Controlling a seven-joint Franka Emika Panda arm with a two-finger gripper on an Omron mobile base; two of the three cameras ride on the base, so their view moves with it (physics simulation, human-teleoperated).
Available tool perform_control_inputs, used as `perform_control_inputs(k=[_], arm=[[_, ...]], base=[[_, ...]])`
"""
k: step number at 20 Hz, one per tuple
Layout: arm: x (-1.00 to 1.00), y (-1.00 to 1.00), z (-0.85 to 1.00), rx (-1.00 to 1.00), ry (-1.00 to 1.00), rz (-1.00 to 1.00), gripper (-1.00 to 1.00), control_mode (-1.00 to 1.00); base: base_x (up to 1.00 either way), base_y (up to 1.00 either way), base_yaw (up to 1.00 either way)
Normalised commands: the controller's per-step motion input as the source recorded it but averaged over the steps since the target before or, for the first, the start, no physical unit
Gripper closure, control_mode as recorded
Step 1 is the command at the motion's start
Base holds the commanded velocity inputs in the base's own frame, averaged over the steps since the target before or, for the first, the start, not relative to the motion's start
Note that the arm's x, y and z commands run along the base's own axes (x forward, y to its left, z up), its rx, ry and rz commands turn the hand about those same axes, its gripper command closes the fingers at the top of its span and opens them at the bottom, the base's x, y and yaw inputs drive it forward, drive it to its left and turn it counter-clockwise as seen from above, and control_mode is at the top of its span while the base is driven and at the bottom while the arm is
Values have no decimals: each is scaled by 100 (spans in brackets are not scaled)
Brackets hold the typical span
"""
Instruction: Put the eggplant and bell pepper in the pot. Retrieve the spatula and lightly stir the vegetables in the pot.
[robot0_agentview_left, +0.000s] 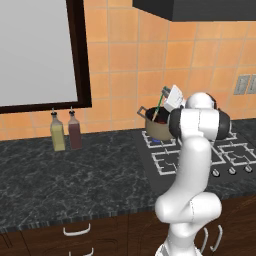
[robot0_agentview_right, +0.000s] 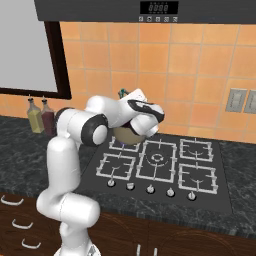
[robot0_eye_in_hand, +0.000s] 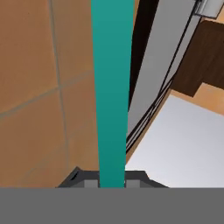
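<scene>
Pincer (robot0_eye_in_hand: 112, 183) clamped on spatula (robot0_eye_in_hand: 112, 87)

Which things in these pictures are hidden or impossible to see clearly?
- Inside of the pot: left base view, too small and the arm covers its right side; whether vegetables lie in it cannot be told.
- Spatula blade: hand view, the teal handle is cut off by the top edge.
- Pot in the right base view: mostly behind the robot's wrist.
- Gripper: hand view, only the tips show, shut on the spatula.

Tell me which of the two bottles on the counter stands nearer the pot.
The dark red bottle. It stands right of the yellow bottle, on the side toward the pot on the stove.
</scene>
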Motion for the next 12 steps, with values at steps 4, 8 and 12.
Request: perform_control_inputs(k=[4,8,12], arm=[[3,0,-19,-1,-2,-2,100,-100],[0,0,-38,-12,4,-2,100,-100],[-2,0,-35,-13,1,0,100,-100]], base=[[0,0,0],[0,0,0],[0,0,0]])
